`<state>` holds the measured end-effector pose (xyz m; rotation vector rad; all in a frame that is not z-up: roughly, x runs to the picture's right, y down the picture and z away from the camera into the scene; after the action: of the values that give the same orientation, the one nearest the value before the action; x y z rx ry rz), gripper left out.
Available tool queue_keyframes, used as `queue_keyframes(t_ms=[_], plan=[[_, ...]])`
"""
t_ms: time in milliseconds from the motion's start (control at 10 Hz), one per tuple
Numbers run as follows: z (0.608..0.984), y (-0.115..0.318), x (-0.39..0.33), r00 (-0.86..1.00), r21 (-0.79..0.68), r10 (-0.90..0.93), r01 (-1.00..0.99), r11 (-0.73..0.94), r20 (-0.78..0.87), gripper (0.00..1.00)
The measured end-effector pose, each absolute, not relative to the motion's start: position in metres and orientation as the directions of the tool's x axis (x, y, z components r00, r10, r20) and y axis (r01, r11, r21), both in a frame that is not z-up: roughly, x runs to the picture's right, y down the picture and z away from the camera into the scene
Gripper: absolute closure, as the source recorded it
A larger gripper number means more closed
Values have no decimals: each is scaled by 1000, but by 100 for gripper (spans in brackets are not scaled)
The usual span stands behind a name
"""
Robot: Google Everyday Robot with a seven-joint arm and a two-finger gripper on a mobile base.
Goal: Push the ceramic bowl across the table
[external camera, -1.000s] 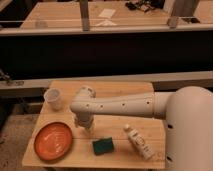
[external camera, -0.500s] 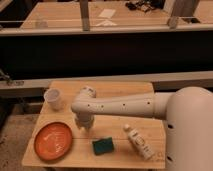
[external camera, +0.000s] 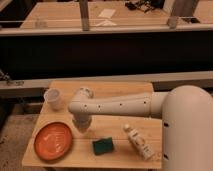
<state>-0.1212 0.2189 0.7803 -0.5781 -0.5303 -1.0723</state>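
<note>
**Closed tool poised beside the bowl it is to push**

The tool [external camera: 82,126], at the end of the white arm [external camera: 117,106] reaching in from the right of the frame, hangs low over the tabletop [external camera: 120,90] at centre-left, its jaws brought together and holding nothing. A shut tool suits pushing: it probably offers one blunt face to nudge a rim rather than a grip. It stands just right of the ceramic bowl [external camera: 53,140], apart from it or barely so; contact cannot be confirmed. The bowl lies flat at lower left, near the tabletop's front-left corner, so the open run for a push lies away from that corner. It is wide, shallow, round and orange-red, with a raised rim and faint light streaks inside. A translucent white cup [external camera: 53,98] stands above it; a green sponge [external camera: 102,146] and a lying white bottle [external camera: 139,142] are at lower centre and right.
</note>
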Motion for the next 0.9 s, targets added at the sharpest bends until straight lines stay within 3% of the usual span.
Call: queue_keyframes(t_ms=[900], plan=[[776,230,-140,301,-120,-660,944,306,688,85]])
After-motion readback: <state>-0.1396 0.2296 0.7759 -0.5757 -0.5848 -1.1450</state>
